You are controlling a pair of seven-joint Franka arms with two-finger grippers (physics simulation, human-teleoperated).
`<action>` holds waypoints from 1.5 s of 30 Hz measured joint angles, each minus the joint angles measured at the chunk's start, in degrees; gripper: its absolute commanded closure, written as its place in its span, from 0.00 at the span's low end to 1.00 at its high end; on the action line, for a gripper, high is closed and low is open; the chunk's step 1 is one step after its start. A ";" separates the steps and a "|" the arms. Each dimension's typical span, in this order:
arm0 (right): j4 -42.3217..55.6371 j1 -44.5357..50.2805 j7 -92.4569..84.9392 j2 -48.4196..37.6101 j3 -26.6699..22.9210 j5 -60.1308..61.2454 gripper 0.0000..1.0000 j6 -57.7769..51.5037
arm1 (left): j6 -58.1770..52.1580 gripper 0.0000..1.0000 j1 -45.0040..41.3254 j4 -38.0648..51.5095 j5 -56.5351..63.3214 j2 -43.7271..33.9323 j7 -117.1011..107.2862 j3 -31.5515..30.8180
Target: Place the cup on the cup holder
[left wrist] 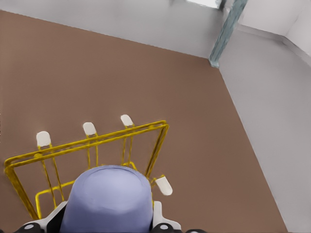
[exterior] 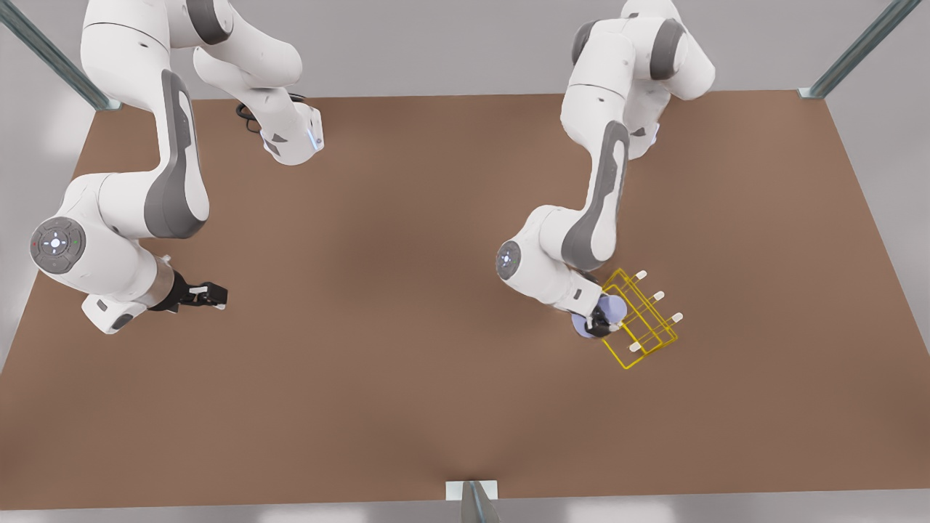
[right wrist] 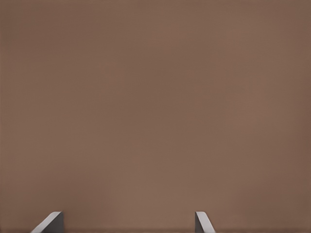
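Observation:
The lavender-blue cup (exterior: 612, 307) is held at the near-side row of the yellow wire cup holder (exterior: 649, 325), on the front view's right. My left gripper (exterior: 601, 325) is shut on the cup. In the left wrist view the cup (left wrist: 107, 199) shows its closed base between the white fingers (left wrist: 158, 213), with the cup holder (left wrist: 87, 142) just beyond and one white-tipped prong (left wrist: 163, 185) right beside it. Whether a prong is inside the cup is hidden. My right gripper (exterior: 218, 296) waits open, low over the table on the front view's left; its fingertips (right wrist: 204, 222) stand wide apart.
The brown table (exterior: 407, 305) spreads wide between the two arms. Metal frame posts (exterior: 850, 54) stand at the far corners, and a bracket (exterior: 472, 494) sits at the near edge. In the left wrist view a post (left wrist: 226, 34) marks the table corner beyond the cup holder.

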 measured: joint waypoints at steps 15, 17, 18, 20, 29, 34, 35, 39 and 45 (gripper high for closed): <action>0.00 -0.07 -0.05 0.09 -0.06 0.03 0.00 0.01 | -10.68 0.30 -16.56 -2.76 0.77 9.03 9.62 15.26; 0.00 -0.08 -0.06 0.09 -0.06 0.00 0.00 0.03 | -10.80 0.30 -16.47 -1.07 0.54 9.68 10.44 15.11; 0.00 -0.07 -0.07 0.09 -0.11 0.00 0.00 0.05 | -10.84 0.30 -16.45 -0.54 0.36 10.06 10.81 14.67; 0.00 -0.08 -0.08 0.09 -0.19 -0.04 0.00 0.31 | -10.86 0.30 -15.92 0.30 -0.06 11.61 11.48 13.93; 0.01 0.02 -0.05 0.09 -0.24 -0.36 0.00 3.31 | -9.91 0.30 -13.07 2.76 -1.47 15.89 13.44 12.35; -0.02 -0.04 -0.02 0.09 -0.24 -0.34 0.00 4.12 | -8.67 0.29 -12.48 2.77 -2.88 15.93 13.90 11.33; -0.05 -0.06 -0.01 0.09 -0.24 -0.34 0.00 4.22 | -8.48 0.09 -12.45 2.77 -3.22 15.92 13.97 11.27; -0.47 -0.09 0.02 -0.08 -0.27 -0.29 0.00 4.49 | -7.92 0.00 -12.43 2.75 -3.64 15.82 14.27 11.34; -5.21 -0.07 0.18 -3.66 -0.32 -0.39 0.00 4.67 | -12.76 0.00 -9.57 5.15 -6.65 -4.03 19.52 13.05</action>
